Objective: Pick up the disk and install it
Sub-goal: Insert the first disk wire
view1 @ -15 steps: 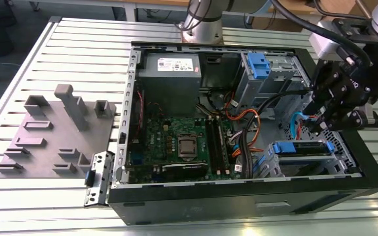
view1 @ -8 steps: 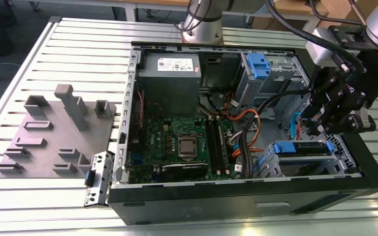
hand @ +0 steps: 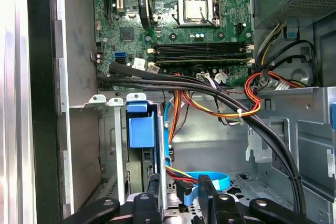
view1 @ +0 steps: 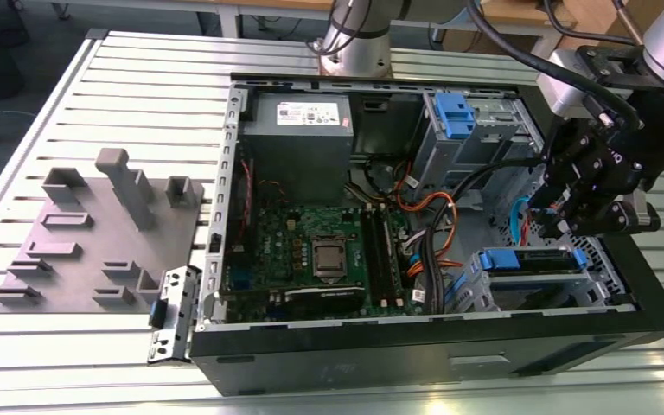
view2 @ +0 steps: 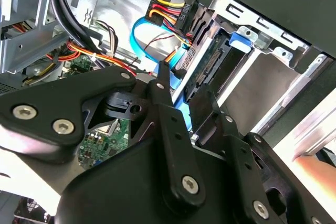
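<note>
Table: a big metal table [view1: 136, 78] with long grooves holds everything.
Computer: a black computer case [view1: 424, 354] lies on its side on the table with the lid off, so I can see inside.
Grey plate: a flat grey plate [view1: 79, 251] with little blocks sticking up sits on the table, beside the case on the exterior view's left.
Power box: a grey power box [view1: 297, 138] fills the far corner of the case.
Green board: the green board [view1: 309, 233] lies flat in the case, next to the power box.
My gripper: my gripper [view1: 569, 223] hangs inside the case on the exterior view's right, just above the disk. In both wrist views its two black fingers [view2: 164, 80] are spread apart, and my gripper [hand: 178, 184] pinches nothing.
Metal rack: a metal rack [view1: 539, 290] stands in the near corner of the case.
Disk: the disk [view1: 526, 259] sits in the metal rack, blue rails on its sides. I cannot tell if a finger touches it.
Wires: black, red and yellow wires [hand: 220, 98] run across the case.
Blue cable: a blue cable [view2: 142, 30] curls near the disk's end.
</note>
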`<action>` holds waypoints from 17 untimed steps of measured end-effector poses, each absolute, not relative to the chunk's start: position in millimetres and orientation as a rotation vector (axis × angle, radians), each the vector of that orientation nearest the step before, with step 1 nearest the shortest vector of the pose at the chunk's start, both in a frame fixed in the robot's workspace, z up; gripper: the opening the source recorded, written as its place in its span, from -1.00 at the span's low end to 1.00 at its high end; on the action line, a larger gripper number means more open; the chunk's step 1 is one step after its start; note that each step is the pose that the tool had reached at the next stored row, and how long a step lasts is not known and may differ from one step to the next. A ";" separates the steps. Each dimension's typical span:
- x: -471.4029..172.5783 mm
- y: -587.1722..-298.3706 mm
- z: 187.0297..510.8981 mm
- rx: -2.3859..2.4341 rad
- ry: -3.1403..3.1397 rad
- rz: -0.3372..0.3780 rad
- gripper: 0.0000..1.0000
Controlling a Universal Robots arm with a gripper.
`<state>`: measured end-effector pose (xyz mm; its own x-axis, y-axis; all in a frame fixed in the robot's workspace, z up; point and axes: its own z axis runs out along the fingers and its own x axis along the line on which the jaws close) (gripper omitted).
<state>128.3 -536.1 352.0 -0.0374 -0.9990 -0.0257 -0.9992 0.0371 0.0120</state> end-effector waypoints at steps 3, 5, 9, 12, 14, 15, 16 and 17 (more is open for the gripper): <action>128.4 -536.1 351.9 -2.172 2.255 0.041 -0.15; 128.4 -536.1 351.9 -2.172 2.255 0.041 -0.15; 128.5 -536.1 351.8 -2.172 2.255 0.042 -0.31; 128.5 -536.1 351.8 -2.172 2.255 0.041 -0.55; 128.5 -536.1 351.8 -2.172 2.255 0.041 -0.66; 128.6 -536.1 351.8 -2.172 2.255 0.041 -0.68; 128.6 -536.1 351.7 -2.172 2.255 0.041 -0.68; 128.6 -536.1 351.7 -2.172 2.255 0.041 -0.68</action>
<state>128.6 -536.1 351.7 -0.0374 -0.9990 -0.0257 -0.9992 0.0371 0.0120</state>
